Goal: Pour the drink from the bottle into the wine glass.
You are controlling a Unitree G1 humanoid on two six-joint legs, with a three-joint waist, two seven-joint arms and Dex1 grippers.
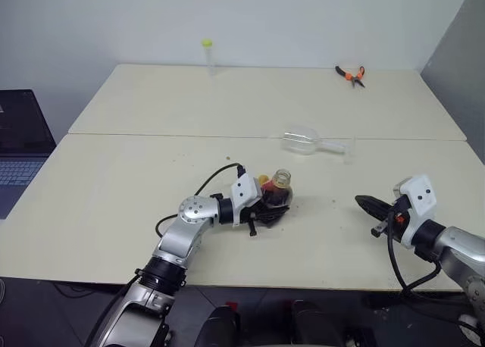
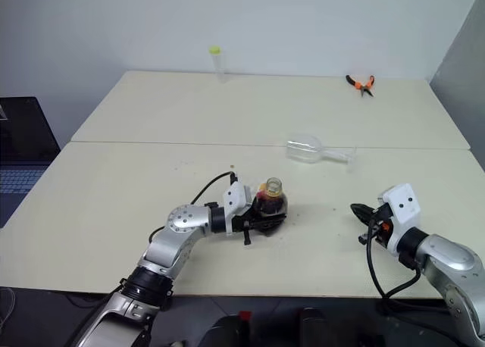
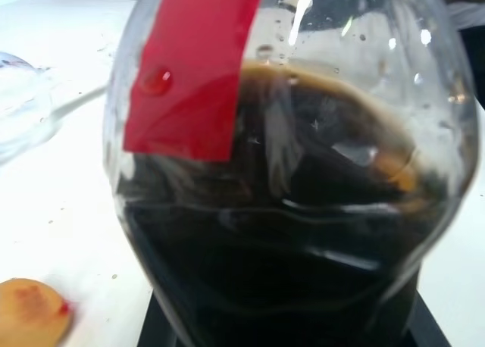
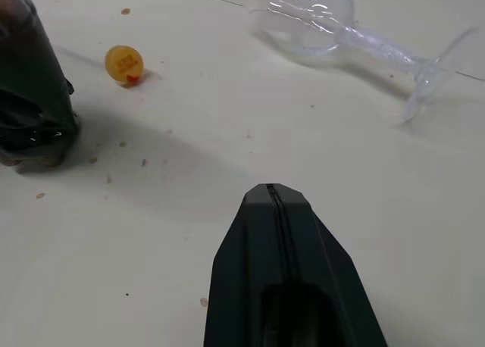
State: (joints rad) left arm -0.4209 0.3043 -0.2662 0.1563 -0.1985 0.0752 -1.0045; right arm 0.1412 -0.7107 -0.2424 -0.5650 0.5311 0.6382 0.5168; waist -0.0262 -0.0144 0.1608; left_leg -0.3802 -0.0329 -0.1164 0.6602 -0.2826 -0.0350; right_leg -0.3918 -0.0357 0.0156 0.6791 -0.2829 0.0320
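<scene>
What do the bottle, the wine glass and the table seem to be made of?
Bottle: clear, probably plastic, glossy highlights over dark drink.
Wine glass: clear glass or plastic, shiny; it lies on its side.
Table: matte cream top, likely laminate.

Both eye views look forward and down from the head over the whole table (image 1: 114,211), sharing nearly one scene. The left wrist view sits pressed close against the bottle (image 3: 288,180). The right wrist view looks low along its shut fingers (image 4: 284,271) toward the wine glass (image 4: 333,21).

open tabletop (image 1: 151,180) left, right | wine glass (image 1: 307,141) lying beyond bottle (image 1: 277,192)
</scene>
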